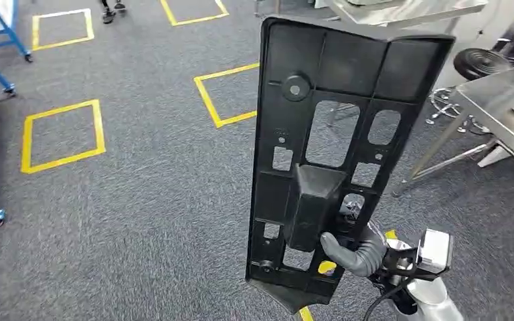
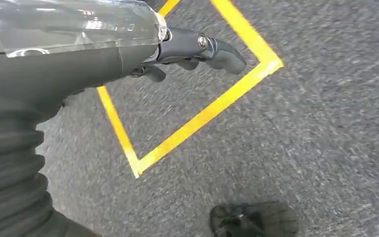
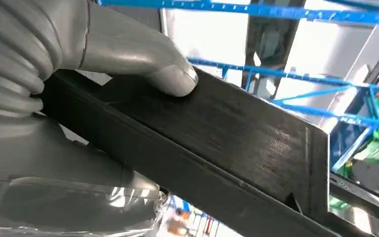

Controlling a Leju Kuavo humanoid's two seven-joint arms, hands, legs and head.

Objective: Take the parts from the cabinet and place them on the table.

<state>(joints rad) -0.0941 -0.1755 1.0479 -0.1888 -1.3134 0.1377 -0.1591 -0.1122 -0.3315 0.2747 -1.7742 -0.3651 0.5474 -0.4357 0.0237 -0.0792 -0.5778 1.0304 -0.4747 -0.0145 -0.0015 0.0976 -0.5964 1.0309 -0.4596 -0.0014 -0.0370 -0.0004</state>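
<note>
black plastic part (image 1: 334, 134): a long flat panel with ribs, cut-outs and a raised block near its lower middle. it is held in the air over grey carpet (image 1: 140, 200), long axis near upright, top end leaning slightly away from the robot. it rests on nothing.

right hand (image 1: 355, 251) grips the part near its lower end; the grey thumb wraps around the edge beside the raised block. in the right wrist view the thumb (image 3: 172, 79) presses flat on the part's dark face, so this hand is clamped on the part. the other fingers are hidden behind the panel. the forearm comes up from the lower right corner of the head view, wrist bent so the panel stands above the hand.

steel worktop (image 1: 508, 114) lies ahead and to the right of the held part, on the carrying arm's side, well apart from it. judgement: carry stage, part already out of the cabinet, placing not yet done. the coming move likely needs the upright long axis tipped down flat over the worktop's near edge.

left hand (image 2: 197, 49) hangs over the carpet and a yellow floor marking (image 2: 202, 113), holding nothing; fingers look open and nearly straight.
</note>
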